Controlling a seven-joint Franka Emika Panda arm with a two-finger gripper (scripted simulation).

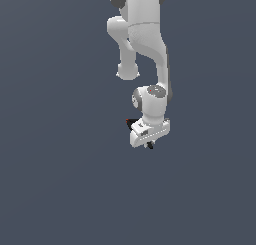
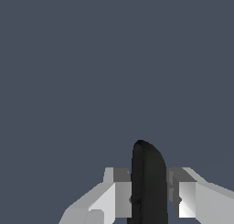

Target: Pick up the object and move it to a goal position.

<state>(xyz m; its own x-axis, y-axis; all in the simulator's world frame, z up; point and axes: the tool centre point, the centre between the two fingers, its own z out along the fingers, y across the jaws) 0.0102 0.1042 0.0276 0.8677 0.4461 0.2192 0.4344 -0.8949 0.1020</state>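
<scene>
In the wrist view the black object (image 2: 148, 173) stands between my two white fingers (image 2: 119, 198), which press against both its sides. My gripper (image 2: 148, 199) is shut on it. In the exterior view the gripper (image 1: 149, 142) points down under the white arm. Only small parts of the object show there: a black end with a reddish mark (image 1: 131, 122) sticks out on the exterior view's left of the hand, and a black tip shows just below the hand. The rest of it is hidden by the hand.
A uniform dark grey-blue surface (image 1: 60, 179) fills both views. The white arm's links (image 1: 142, 39) rise above the gripper at the top of the exterior view. No other object shows.
</scene>
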